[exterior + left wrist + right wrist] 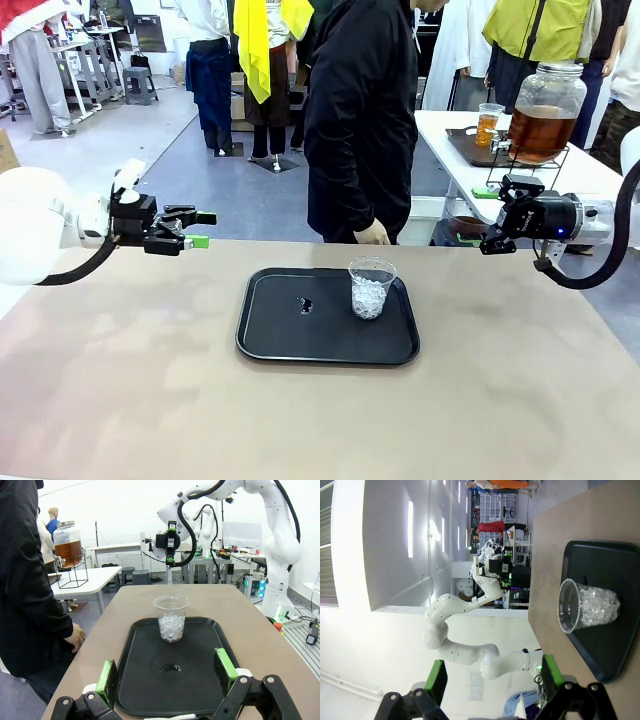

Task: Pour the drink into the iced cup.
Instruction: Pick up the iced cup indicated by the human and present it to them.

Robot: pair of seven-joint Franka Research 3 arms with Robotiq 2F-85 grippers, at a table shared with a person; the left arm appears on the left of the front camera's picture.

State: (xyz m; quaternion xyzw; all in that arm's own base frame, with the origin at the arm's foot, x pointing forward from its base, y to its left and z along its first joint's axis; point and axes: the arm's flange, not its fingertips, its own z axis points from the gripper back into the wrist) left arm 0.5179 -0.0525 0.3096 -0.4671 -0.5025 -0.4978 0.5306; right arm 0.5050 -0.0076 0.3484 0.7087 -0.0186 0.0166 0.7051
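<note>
Two white arms over a tan bench [120,400], viewed across toward a person in black [360,120] at the far side. Left fingers [197,241] released and empty, held level above the left part of the bench and aimed toward its middle; in the left wrist view, green pads [106,677] set wide apart with the tray and cup between and beyond them. Right fingers [490,243] at the right edge of the bench, likewise spread and grasping nothing (gap plain in the right wrist view, pads [550,672] well apart). Black tray [270,340] at mid-bench, with a clear iced cup [371,288] upright on its far right part and a small wet spot [305,306] on the tray floor left of the cup. Ice heaped in the lower part of the cup, no liquid visible. Drink [540,128], amber-brown, in the lower part of a glass jar dispenser [548,80] on a wire stand [525,168], on a white side bench [590,175] behind the right arm, well apart from the cup. Smaller cup of amber liquid [488,122] just beside the jar. Person's hand [372,234] low at the far edge of the bench, near the tray, apart from the cup.
</note>
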